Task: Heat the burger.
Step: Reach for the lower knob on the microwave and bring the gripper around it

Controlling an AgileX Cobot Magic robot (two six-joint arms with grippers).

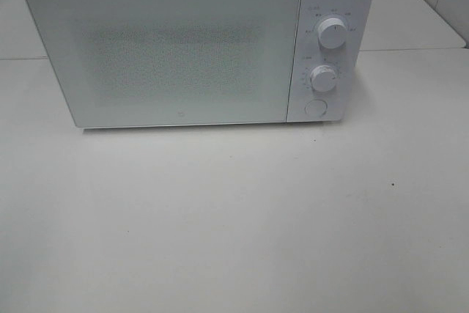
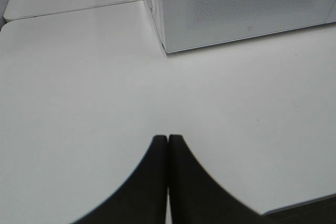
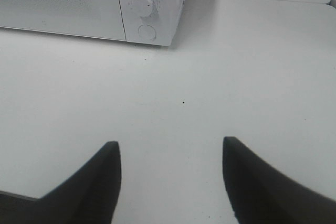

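The burger shows nowhere (perhaps behind the shut, frosted door point(image 1: 110, 56) of the microwave point(image 1: 199, 45)). Both arms hover over the table point(image 1: 234, 225), seemingly clear of the door's swing: left gripper point(image 2: 167, 141) clenched empty, right gripper point(image 3: 171, 153) spread wide, holding nothing.

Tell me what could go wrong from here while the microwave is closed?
1. No view shows the burger, and the microwave door hides its inside; heating might start empty.
2. The upper knob and lower knob sit close; the open right gripper might turn the wrong one.
3. The left gripper is shut; it must open before grasping.
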